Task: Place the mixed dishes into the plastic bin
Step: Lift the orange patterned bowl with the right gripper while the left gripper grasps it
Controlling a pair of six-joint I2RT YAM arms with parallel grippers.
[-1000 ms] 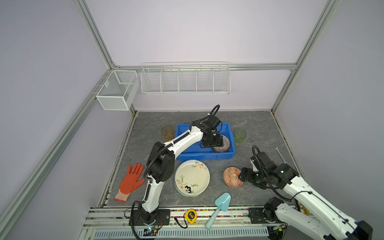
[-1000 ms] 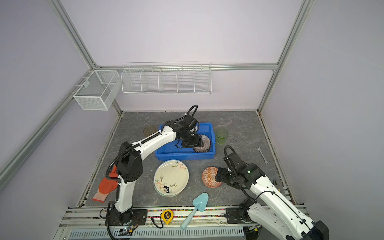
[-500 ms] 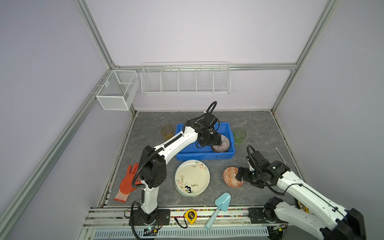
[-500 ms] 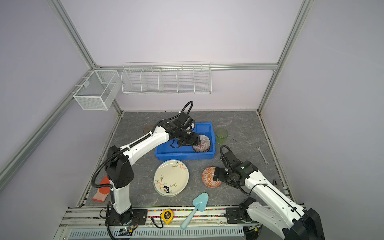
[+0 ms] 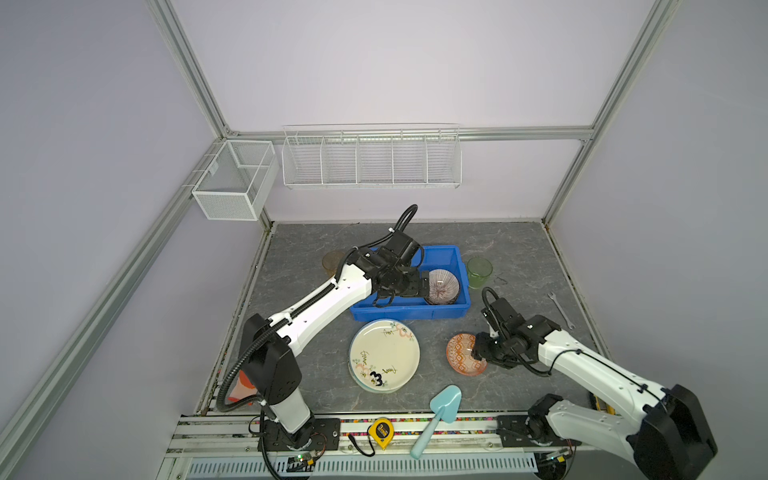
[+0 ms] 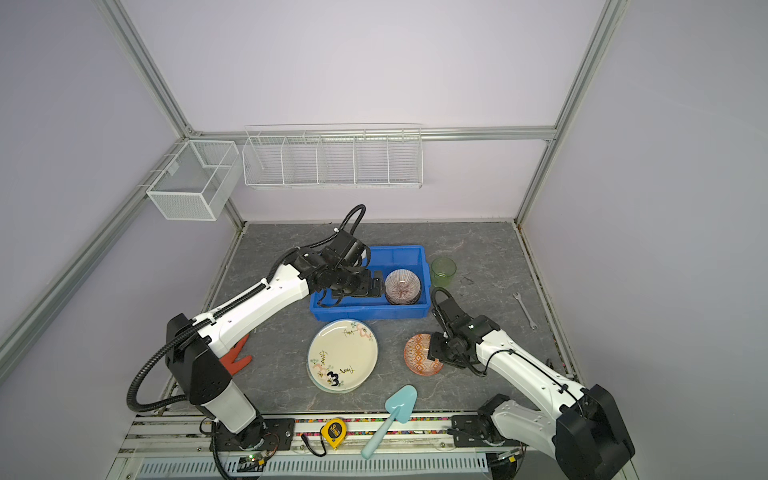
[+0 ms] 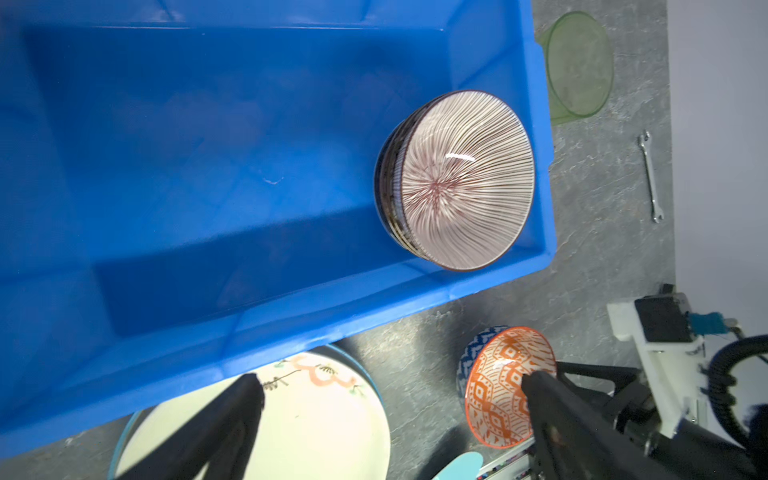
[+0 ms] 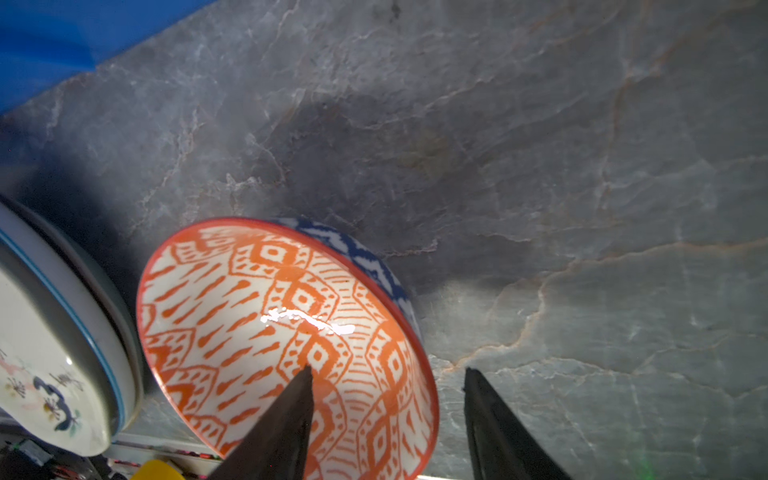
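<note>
The blue plastic bin (image 5: 441, 251) (image 6: 399, 251) (image 7: 208, 145) holds a maroon-striped bowl (image 5: 444, 286) (image 6: 401, 286) (image 7: 465, 178) stacked on another bowl at its right end. My left gripper (image 5: 424, 286) (image 6: 377, 286) (image 7: 392, 382) is open and empty, just left of that stack. An orange-patterned bowl (image 5: 463, 353) (image 6: 419, 353) (image 7: 498, 386) (image 8: 270, 316) with a blue-patterned outside stands on the table. My right gripper (image 5: 482, 353) (image 6: 435, 353) (image 8: 387, 370) straddles its rim, jaws apart, one finger inside and one outside. Stacked plates (image 5: 384, 355) (image 6: 343, 355) (image 8: 37, 345), cream on top, lie in front of the bin.
A green cup (image 5: 479, 272) (image 6: 443, 271) stands right of the bin, an amber cup (image 5: 332, 262) left of it, partly behind the left arm. Teal scoop (image 5: 440, 409), yellow tape measure (image 5: 381, 432), wrench (image 5: 561, 309) and orange glove (image 5: 243, 384) lie around. Wire baskets (image 5: 370, 160) hang on the walls.
The left gripper has opened wider beside the striped bowl and its arm has swung. The right gripper has come down onto the orange bowl's rim, its jaws narrowing.
</note>
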